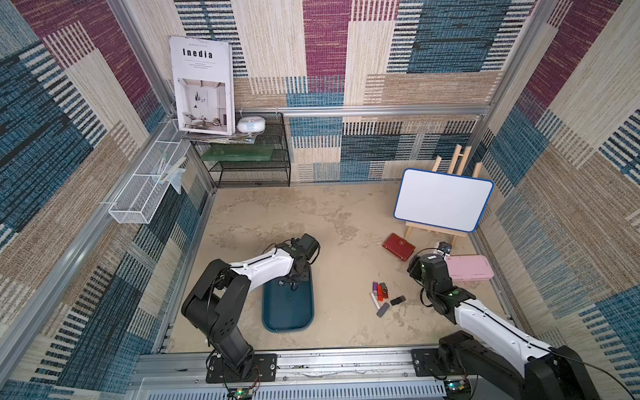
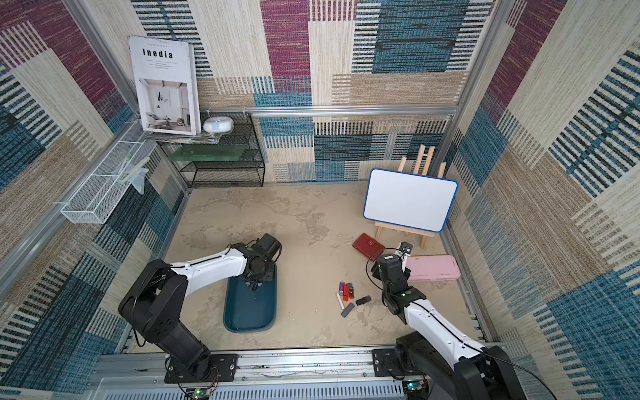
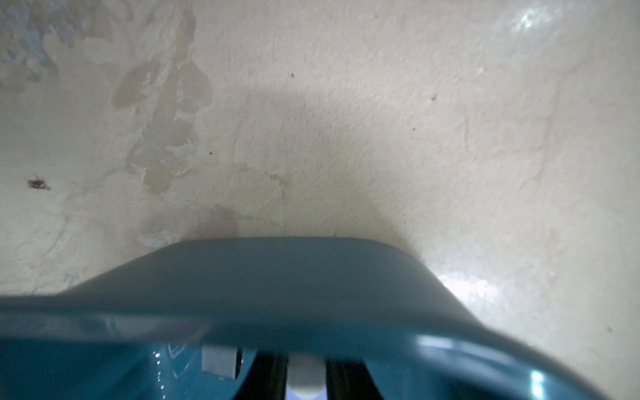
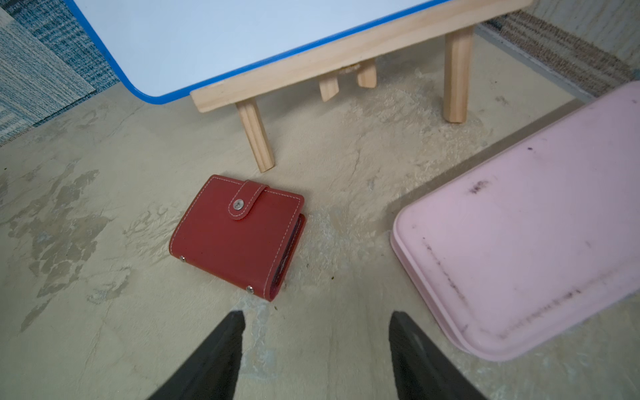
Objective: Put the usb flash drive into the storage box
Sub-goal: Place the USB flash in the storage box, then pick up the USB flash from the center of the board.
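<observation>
The storage box (image 1: 287,311) (image 2: 249,311) is a shallow teal tray on the table, in front of the left arm. My left gripper (image 1: 292,281) (image 3: 306,367) reaches down into its far end, just inside the rim (image 3: 277,277). Its two dark fingers press on a small whitish usb flash drive (image 3: 306,379). A pale block (image 3: 220,363) shows in the box beside the fingers. Several more flash drives (image 1: 381,294) (image 2: 348,294) lie in a loose pile to the right of the box. My right gripper (image 4: 317,322) (image 1: 444,248) hangs open and empty over bare table, beyond the pile.
A red wallet (image 4: 239,235) (image 1: 398,246) and a flat pink case (image 4: 519,225) (image 1: 469,267) flank the right gripper. A whiteboard on a wooden easel (image 1: 443,200) stands behind them. A black wire shelf (image 1: 249,156) and a white wire basket (image 1: 145,194) are at the back left.
</observation>
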You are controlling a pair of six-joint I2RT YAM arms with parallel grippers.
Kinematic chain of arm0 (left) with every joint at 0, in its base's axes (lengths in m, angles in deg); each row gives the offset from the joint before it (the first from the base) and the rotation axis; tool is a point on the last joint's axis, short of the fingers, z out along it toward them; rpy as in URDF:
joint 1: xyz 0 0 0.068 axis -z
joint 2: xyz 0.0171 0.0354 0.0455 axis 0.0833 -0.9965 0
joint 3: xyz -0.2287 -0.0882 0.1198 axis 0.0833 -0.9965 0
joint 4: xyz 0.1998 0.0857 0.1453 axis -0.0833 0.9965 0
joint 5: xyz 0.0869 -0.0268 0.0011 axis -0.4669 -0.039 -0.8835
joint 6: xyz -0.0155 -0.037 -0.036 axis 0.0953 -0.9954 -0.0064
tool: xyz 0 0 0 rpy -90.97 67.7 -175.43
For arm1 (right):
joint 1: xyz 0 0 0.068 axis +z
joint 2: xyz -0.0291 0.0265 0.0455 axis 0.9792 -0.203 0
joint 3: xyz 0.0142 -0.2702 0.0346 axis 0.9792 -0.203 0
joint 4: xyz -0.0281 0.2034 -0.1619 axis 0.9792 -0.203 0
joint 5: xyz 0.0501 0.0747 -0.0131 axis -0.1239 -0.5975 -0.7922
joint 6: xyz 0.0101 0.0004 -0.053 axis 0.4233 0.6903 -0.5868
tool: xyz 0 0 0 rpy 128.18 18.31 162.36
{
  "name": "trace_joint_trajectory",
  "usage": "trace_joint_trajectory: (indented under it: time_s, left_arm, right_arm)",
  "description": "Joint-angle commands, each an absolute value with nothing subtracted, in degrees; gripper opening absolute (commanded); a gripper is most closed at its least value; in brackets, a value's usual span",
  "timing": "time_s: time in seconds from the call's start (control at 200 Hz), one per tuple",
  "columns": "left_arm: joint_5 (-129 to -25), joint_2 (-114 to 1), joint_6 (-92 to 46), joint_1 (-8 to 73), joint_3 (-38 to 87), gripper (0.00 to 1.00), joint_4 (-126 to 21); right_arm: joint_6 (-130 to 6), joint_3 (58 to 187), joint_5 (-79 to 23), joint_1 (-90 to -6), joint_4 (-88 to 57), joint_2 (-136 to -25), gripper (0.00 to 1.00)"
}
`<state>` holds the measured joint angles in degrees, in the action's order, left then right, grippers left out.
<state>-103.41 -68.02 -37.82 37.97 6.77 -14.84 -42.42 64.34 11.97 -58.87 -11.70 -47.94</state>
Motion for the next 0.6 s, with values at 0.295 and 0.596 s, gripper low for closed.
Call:
trace_joint_trajectory:
  time_s: [0.295,0.596]
  left_arm:
    - [-98.8,-54.1,-36.3,38.0,10.0,0.54,-6.0]
    - [-98.4,-28.3,-33.9,38.0,12.3,0.61,7.0]
  right_arm:
    - [-42.0,64.2,13.0,-58.9,-11.1,-48.0,0.71]
    - [-43.2,70.1,7.2,-58.9,-19.6,-47.8,0.77]
